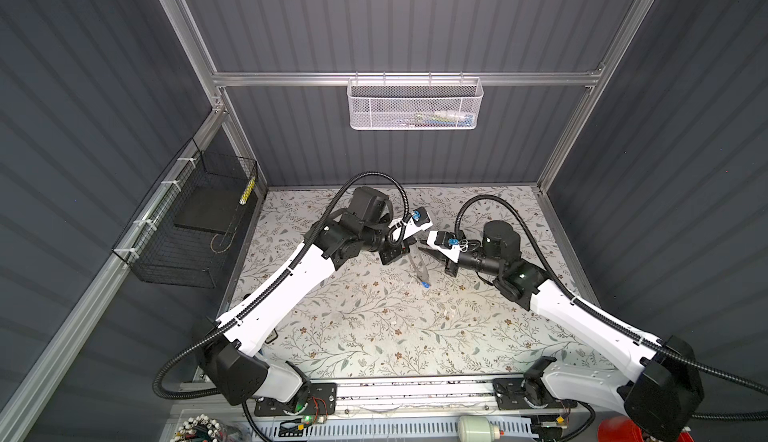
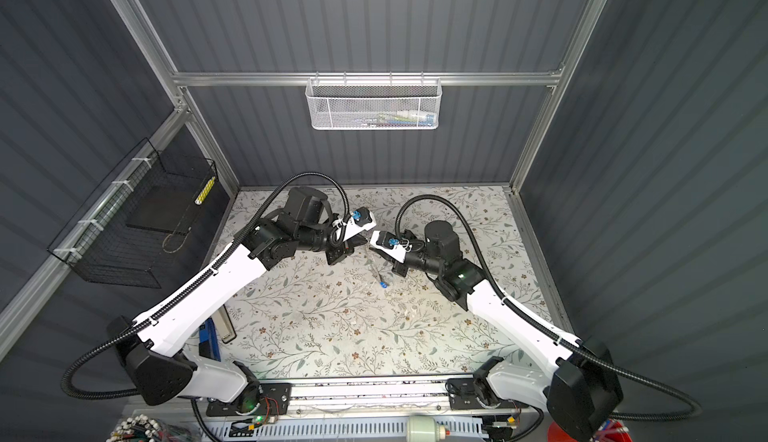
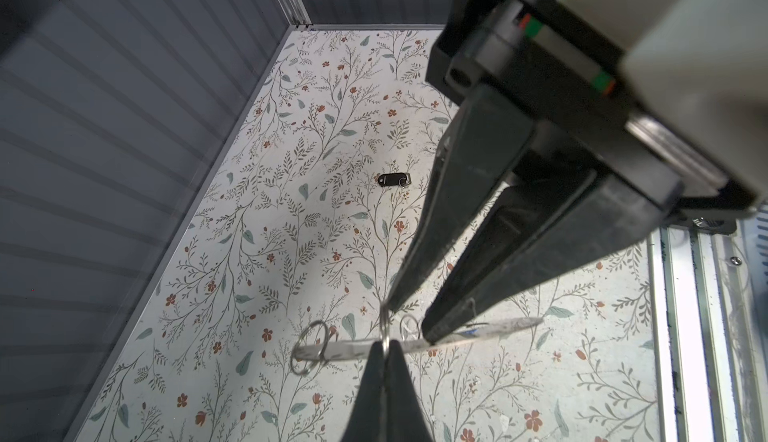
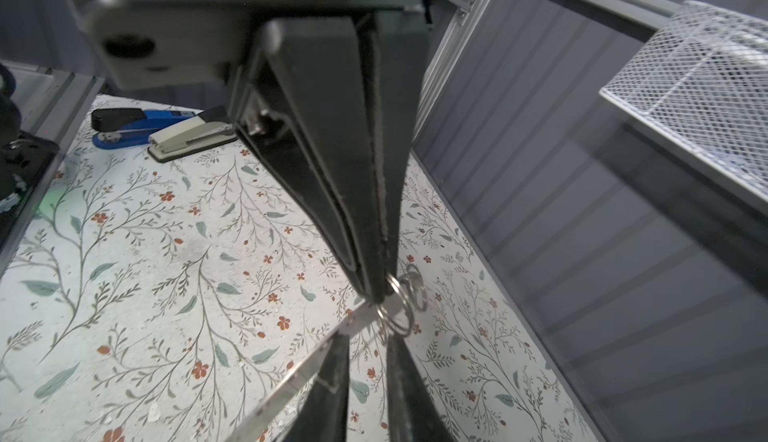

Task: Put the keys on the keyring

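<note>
The keyring (image 3: 386, 327), a thin metal ring, is pinched edge-on in my left gripper (image 3: 386, 346), which is shut on it above the table. A long clear strip (image 3: 353, 346) hangs through the ring, with a second ring (image 3: 309, 348) at one end and a blue tag (image 1: 424, 284) below. My right gripper (image 4: 365, 338) faces the left gripper (image 4: 376, 294) tip to tip. Its jaws stand a little apart, straddling the strip beside the keyring (image 4: 397, 307). In both top views the grippers (image 1: 417, 246) (image 2: 367, 245) meet mid-table. I cannot make out the keys.
A black tag (image 3: 392, 178) with a small ring lies on the floral table. A blue stapler (image 4: 124, 128) and a beige stapler (image 4: 191, 138) lie near the left edge. A white mesh basket (image 1: 415, 103) hangs on the back wall, a black wire basket (image 1: 187, 232) on the left wall.
</note>
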`<action>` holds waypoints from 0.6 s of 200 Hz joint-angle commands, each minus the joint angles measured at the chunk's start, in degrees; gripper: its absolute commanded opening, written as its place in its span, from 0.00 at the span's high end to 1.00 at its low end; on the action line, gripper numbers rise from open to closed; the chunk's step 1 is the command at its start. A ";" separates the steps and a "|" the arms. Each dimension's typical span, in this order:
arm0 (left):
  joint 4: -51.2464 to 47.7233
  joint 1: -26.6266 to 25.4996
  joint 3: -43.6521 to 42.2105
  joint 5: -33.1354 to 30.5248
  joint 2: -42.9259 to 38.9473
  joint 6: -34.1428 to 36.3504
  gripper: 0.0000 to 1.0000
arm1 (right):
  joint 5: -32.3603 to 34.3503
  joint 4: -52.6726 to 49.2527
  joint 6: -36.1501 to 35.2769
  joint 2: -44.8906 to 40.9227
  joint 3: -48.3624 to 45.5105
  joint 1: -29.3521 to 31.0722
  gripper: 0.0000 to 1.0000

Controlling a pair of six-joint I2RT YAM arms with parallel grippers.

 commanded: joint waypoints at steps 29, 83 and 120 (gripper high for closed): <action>-5.97 -1.52 4.57 0.12 1.85 -0.10 1.00 | 1.99 7.17 5.73 -2.04 -3.47 0.20 0.81; -8.07 -2.22 6.73 0.28 2.95 0.69 1.00 | 0.12 10.56 6.60 -2.55 -6.43 -0.27 0.82; -9.54 -3.19 8.09 -0.33 4.14 1.60 1.00 | -1.36 13.54 8.46 -2.60 -7.34 -0.93 0.83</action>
